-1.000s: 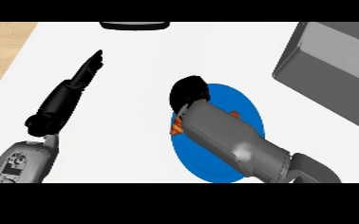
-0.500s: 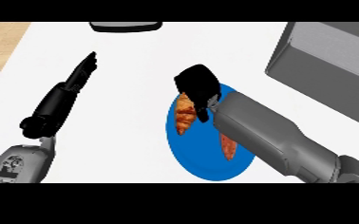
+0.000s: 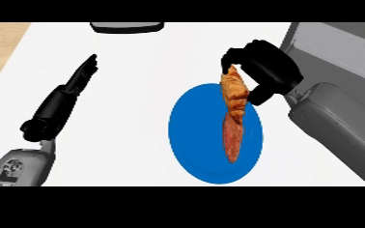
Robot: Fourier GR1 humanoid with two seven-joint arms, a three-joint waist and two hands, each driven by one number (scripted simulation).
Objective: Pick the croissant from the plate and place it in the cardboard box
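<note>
At the upper right of the frame, the right robot hand (image 3: pixel 262 70) is curled around the top end of a golden-brown croissant (image 3: pixel 234 111), which hangs lengthwise over the right half of a round blue plate (image 3: pixel 192 130) on the white desk (image 3: pixel 143 77). The grey cardboard box (image 3: pixel 324 43) sits at the right edge of the frame, just beyond that hand. At the left of the frame, the left robot hand (image 3: pixel 82 75) lies released with straight fingers, holding nothing, well apart from the plate.
</note>
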